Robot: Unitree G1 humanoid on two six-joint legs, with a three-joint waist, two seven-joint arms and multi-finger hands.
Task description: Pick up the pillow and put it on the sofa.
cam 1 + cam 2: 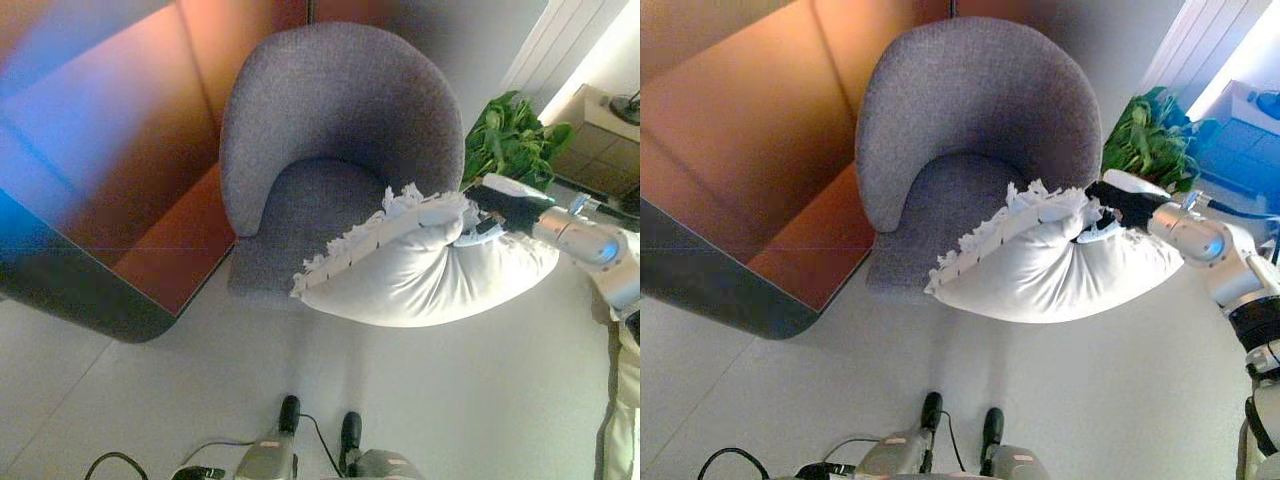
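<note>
The right hand [505,208], dark with white covers on some fingers, reaches in from the right edge of the frame at mid-height and is clamped on the upper right part of the pillow [420,265], its fingers dug into the cloth so that the fabric bunches around them. The left hand shows in neither view. Nearest the lower edge of the frame lies the pale floor [470,400], smooth and light grey, running up to the base of the furniture. Above it, right of centre, the white pillow hangs off the floor in the hand's grip; it is plump, with a ragged fringe of white tassels along its upper left edge, and its left end overlaps the front right corner of the sofa's seat, though whether it touches the seat cannot be told. The sofa [340,110] is a grey fabric tub chair with a rounded back that curves round the seat, standing in the upper middle of the frame. To the left of it, a reddish-brown panel [750,140] with a dark rounded border fills the upper left. Beyond the hand, in the upper right, stands a green leafy plant [510,140], just beside the sofa's right flank, and behind it a pale wall [1200,40] with vertical ribs.
</note>
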